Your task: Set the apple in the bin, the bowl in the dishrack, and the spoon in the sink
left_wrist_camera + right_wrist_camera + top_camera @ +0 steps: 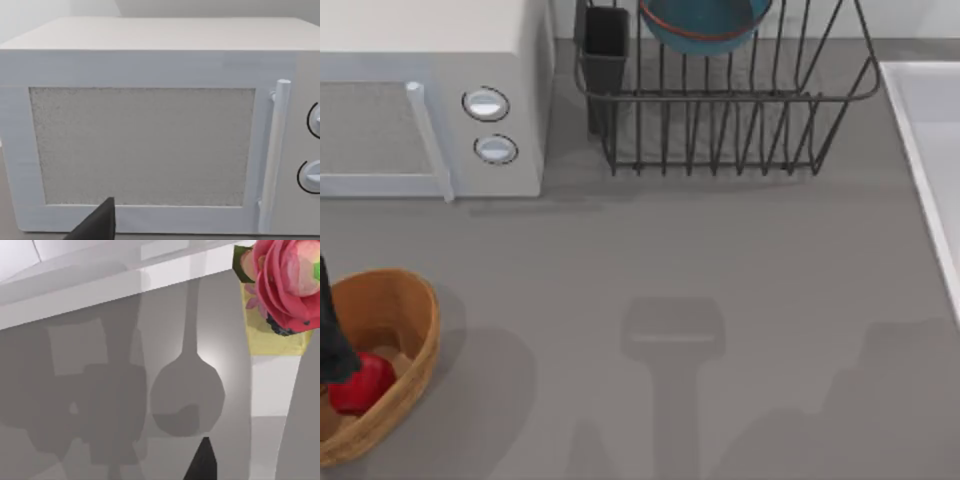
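Note:
The red apple [362, 383] lies inside the tan wooden bin [410, 300] at the table's lower left. A dark part of my left arm [332, 330] hangs over the bin's left side, partly covering the apple. The blue bowl [705, 28] sits in the dark wire dishrack [720, 120] at the back, cut off by the top edge. The sink [932, 150] shows as a pale rim at the right edge. The spoon is out of view; a spoon-shaped shadow [187, 395] falls on a grey surface, with a dark tip of my right gripper [202, 465] in front of it.
A white microwave [430, 100] stands at the back left and faces the left wrist camera [150, 145], with a dark gripper tip [97, 225] below it. A black utensil cup [605, 50] sits at the rack's left corner. A pink flower in a yellow pot [280, 285] stands near the right gripper.

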